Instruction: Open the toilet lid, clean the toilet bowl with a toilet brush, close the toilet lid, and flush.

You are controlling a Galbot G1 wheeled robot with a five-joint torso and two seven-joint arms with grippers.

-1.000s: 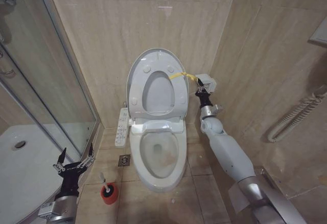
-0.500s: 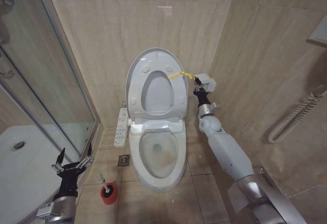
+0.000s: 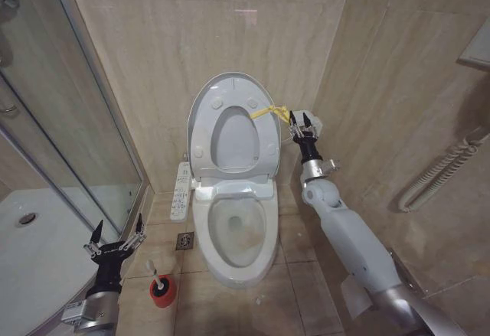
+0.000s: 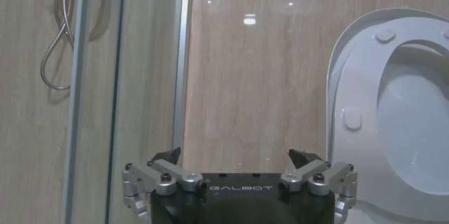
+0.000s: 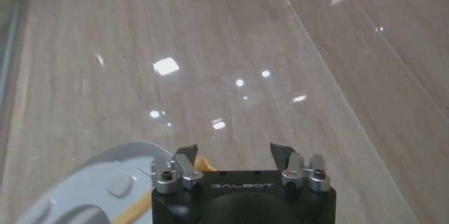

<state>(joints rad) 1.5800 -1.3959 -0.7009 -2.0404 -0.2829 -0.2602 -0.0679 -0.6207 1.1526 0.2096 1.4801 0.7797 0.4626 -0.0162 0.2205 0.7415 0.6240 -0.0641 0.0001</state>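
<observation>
The toilet lid (image 3: 200, 118) stands upright against the back wall, with the seat ring raised in front of it. Its yellow loop (image 3: 269, 111) hangs off the right edge. My right gripper (image 3: 300, 124) is just right of the loop, open, with nothing between its fingers. In the right wrist view the right gripper (image 5: 233, 153) faces the wall tiles, with the lid (image 5: 105, 182) and loop (image 5: 205, 163) beside it. The toilet bowl (image 3: 239, 225) lies uncovered, stained brownish inside. The toilet brush (image 3: 159, 286) stands in its red-orange holder on the floor. My left gripper (image 3: 115, 238) hovers open just left of it.
A glass shower enclosure (image 3: 76, 122) and white shower tray (image 3: 31, 252) fill the left side. A white control panel (image 3: 182, 190) hangs left of the bowl, above a floor drain (image 3: 185, 240). A ribbed hose (image 3: 436, 175) runs along the right wall, close to my right arm.
The right gripper has let go of the yellow loop and sits open just beside it. The left gripper has barely shifted. The lid stays upright.
</observation>
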